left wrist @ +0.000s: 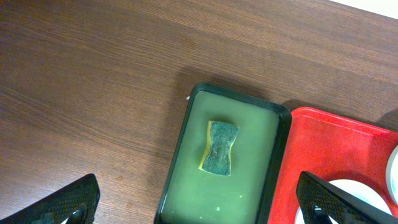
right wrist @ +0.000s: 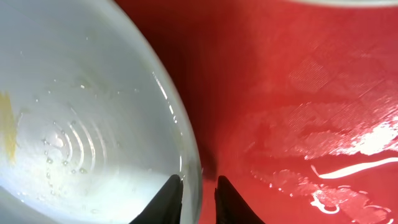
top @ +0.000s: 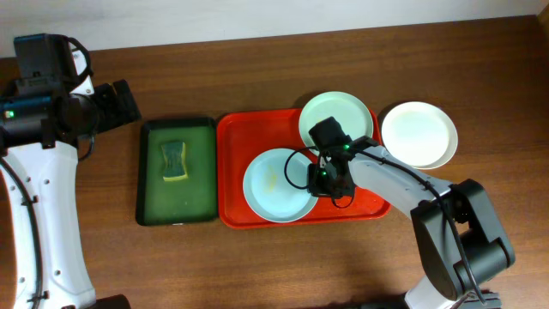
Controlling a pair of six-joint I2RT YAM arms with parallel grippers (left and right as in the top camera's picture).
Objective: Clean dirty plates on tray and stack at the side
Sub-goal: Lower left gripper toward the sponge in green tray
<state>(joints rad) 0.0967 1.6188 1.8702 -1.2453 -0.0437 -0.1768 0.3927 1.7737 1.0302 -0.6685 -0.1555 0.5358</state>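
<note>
Wood table [top: 257,266]: red tray [top: 236,137] center, smeared mint plate [top: 274,184] at its 7 o'clock. Right gripper [right wrist: 198,190] fingers straddle that plate's rim, nearly closed on it. Second mint plate [top: 343,112] at 1 o'clock, white plate [top: 420,133] off-tray at 3. Left gripper [left wrist: 199,202] spread wide in the air left of sponge [left wrist: 219,148] in green tray [left wrist: 180,155].

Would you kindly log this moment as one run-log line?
right gripper: closing on rim of front plate on tray | left gripper: open in the air left of sponge | white plate: off tray
</note>
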